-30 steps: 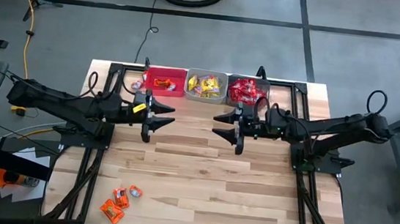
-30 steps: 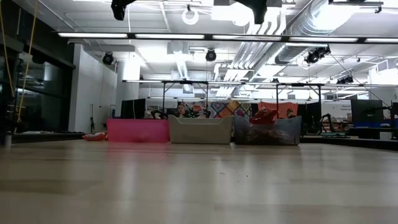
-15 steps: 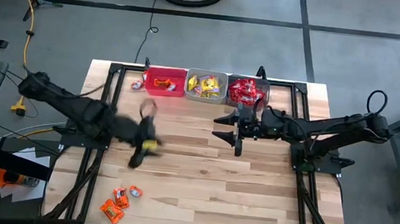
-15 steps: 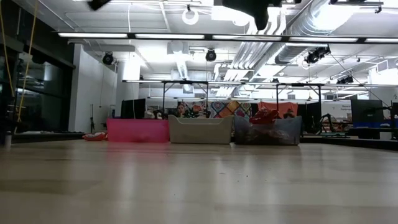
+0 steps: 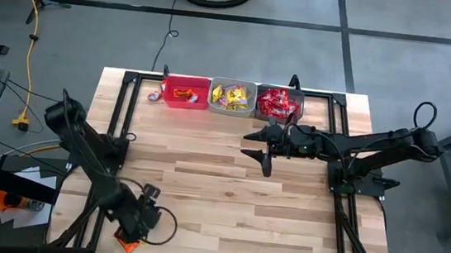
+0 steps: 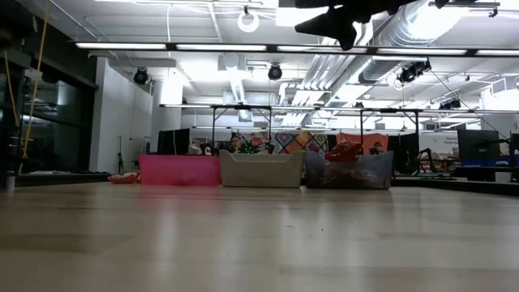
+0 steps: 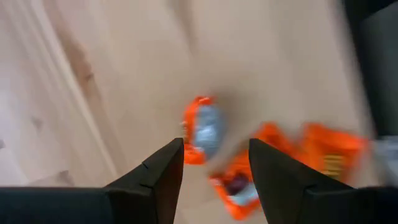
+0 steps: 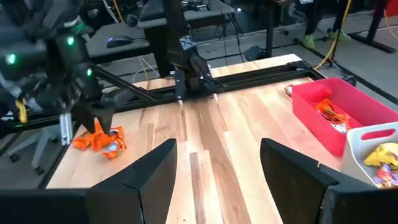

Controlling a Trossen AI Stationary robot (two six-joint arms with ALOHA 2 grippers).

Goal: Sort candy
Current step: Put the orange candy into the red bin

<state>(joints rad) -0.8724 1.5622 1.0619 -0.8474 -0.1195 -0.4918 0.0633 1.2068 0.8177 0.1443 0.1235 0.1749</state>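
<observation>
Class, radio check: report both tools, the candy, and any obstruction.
Left tool open, hovering over loose orange candy at the table's near left corner. Right tool open, empty, waiting near the bins. Nothing in the way.

1. I see the table: pale wood planks, smooth, slight sheen.
2. Candy: glossy orange wrappers.
3. Red bin: smooth plastic.
4. Left gripper fingers: matt black.

Grey concrete floor, ceiling strip lights
</observation>
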